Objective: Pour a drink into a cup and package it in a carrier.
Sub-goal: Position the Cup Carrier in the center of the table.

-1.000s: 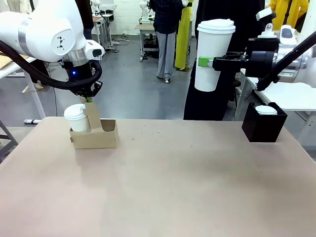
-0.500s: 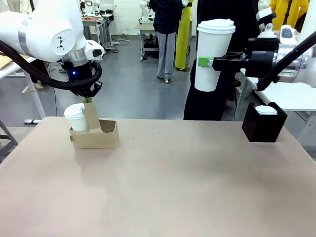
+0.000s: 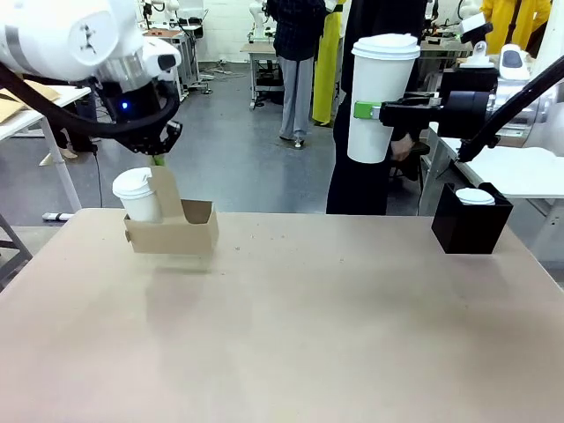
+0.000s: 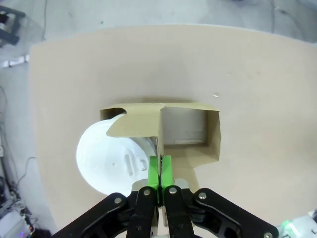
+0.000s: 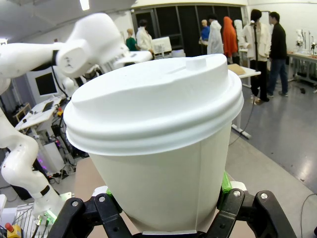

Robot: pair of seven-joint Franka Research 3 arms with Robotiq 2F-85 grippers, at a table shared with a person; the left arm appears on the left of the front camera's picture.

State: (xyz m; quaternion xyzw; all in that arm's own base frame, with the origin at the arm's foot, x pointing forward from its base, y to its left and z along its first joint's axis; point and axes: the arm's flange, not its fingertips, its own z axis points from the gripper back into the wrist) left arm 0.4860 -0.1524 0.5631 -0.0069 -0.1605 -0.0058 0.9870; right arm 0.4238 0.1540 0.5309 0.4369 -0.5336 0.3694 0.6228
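Tan bench (image 3: 308, 335), grey workshop floor beyond.

Count: two hands, one carrier, three white lidded cups.

- Right hand (image 3: 368, 110): clamped side-on around the tall cup (image 3: 383, 97), green pad on the wall about mid-height. The cup sits between the fingers, well above the bench.
- Cup: plain white paper, tapered, wider at the top, with a white domed lid and a raised sip spout. It stands upright: long axis vertical, lid up, narrow base below the fingers.
- Left hand (image 3: 159, 161): fingers pressed together on the carrier's upright handle tab (image 3: 167, 189).
- Carrier (image 3: 176, 236): brown cardboard, two pockets. It hangs straight below this hand, slightly tilted, with a shadow on the bench beneath it.
- Small lidded cup (image 3: 137, 196): in one pocket, beside the tab.
- Third cup: only its lid (image 3: 476, 196) is visible, in a black box (image 3: 467, 229) on the bench below the right hand.
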